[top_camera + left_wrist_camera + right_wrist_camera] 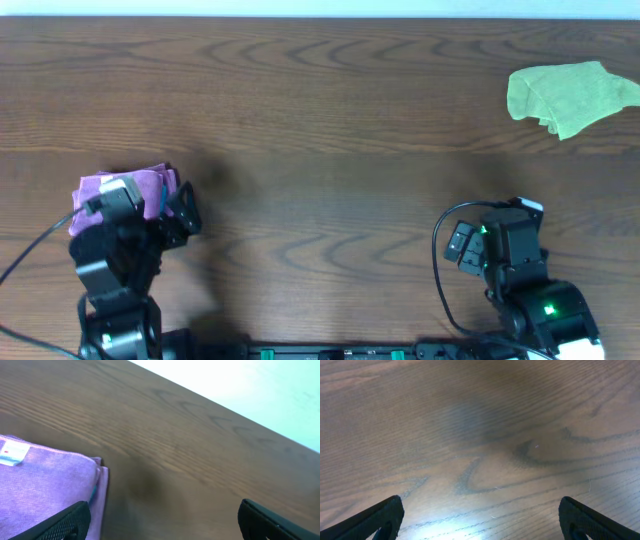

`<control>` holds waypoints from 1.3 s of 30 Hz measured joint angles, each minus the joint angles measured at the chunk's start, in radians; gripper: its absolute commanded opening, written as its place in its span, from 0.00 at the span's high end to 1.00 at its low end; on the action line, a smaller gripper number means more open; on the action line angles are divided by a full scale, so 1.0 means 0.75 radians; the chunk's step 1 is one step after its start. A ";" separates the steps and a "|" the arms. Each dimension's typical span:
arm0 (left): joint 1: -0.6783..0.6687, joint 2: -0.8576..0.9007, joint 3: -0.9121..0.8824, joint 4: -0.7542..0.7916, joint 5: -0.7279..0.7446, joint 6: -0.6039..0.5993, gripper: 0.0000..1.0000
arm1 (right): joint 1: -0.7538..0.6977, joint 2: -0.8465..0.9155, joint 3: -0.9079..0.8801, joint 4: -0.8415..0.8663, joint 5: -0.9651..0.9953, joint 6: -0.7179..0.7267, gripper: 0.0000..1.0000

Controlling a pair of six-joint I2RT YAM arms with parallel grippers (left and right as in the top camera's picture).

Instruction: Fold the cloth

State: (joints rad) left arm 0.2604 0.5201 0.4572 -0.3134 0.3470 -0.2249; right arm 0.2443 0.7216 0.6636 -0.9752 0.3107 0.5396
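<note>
Purple microfibre makes up the cloth [152,183], which lies towards the left end of the worktop [330,130], roughly midway between the far and near edges. It sits as a compact, flattened bundle, and the left arm covers its near portion in the overhead view. In the left wrist view the cloth [45,485] fills the lower left. A small white tag [12,453] lies flat on its top surface, and stacked layers show along its right edge. A thin teal strip shows between those layers.

The left tool [165,527] hangs over the cloth's right edge with its fingers spread wide. One fingertip [70,520] is above the purple fabric and the other is above bare wood. The first does not touch the fabric. Between the two fingers only the cloth's edge and wood grain show, and the tool pinches neither.

The right tool [480,520] is also spread wide. Both dark fingertips [382,517] sit at the bottom corners of its wrist view, with plain wood between them. In the overhead view it sits near the near edge towards the right end, well apart from the purple cloth.

A crumpled lime-green cloth [570,95] rests by the far right corner, well away from both arms.
</note>
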 measured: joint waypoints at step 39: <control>-0.395 -0.678 -0.472 0.095 -0.340 0.242 0.05 | 0.000 -0.001 -0.001 -0.001 0.001 0.002 0.01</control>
State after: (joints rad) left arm -0.0357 0.0120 0.1036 -0.2424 0.0921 -0.0437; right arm 0.2443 0.7212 0.6628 -0.9760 0.3111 0.5411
